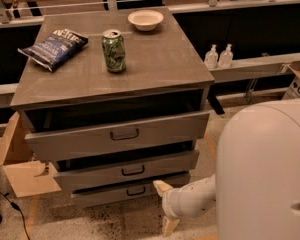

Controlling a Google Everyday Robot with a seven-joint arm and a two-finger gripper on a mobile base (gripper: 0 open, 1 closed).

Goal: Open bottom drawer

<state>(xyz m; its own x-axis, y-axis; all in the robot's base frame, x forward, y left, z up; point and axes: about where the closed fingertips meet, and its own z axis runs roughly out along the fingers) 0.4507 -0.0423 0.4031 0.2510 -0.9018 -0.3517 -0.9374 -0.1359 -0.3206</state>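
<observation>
The grey cabinet has three drawer fronts, each pulled out a little. The bottom drawer (105, 196) is the lowest and narrowest, with a small dark bar handle (136, 190) at its centre. My gripper (166, 206) is low, just right of that handle and in front of the drawer's right part. Its two tan fingers (162, 187) are spread apart, one up by the drawer front and one down near the floor. It holds nothing.
A chip bag (54, 47), a green can (113, 50) and a white bowl (145, 19) sit on the cabinet top (160, 59). My white arm (265, 174) fills the lower right. A cardboard box (20, 164) stands left of the cabinet. Two small bottles (218, 56) stand on a shelf to the right.
</observation>
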